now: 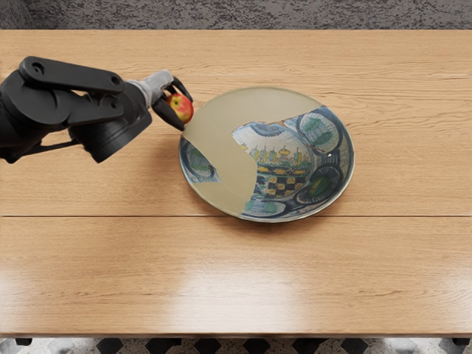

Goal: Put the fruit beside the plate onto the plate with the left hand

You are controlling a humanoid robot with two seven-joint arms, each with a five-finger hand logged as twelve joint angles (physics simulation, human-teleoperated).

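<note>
Wooden surface (243, 295), warm light brown, grain running side to side. One straight seam (103, 216) crossed the full width, on the near side of the hand (164, 94). Beyond the hand, past the surface's far edge, lay a strip of rough grey speckled material (243, 13); whether wall or floor could not be told. Well to the near side of the hand, under the front edge, a sliver of dark-and-pale patterned floor (221, 345) showed. A soft pale sheen (221, 269) sat on the near board. Light was even and diffuse.
</note>
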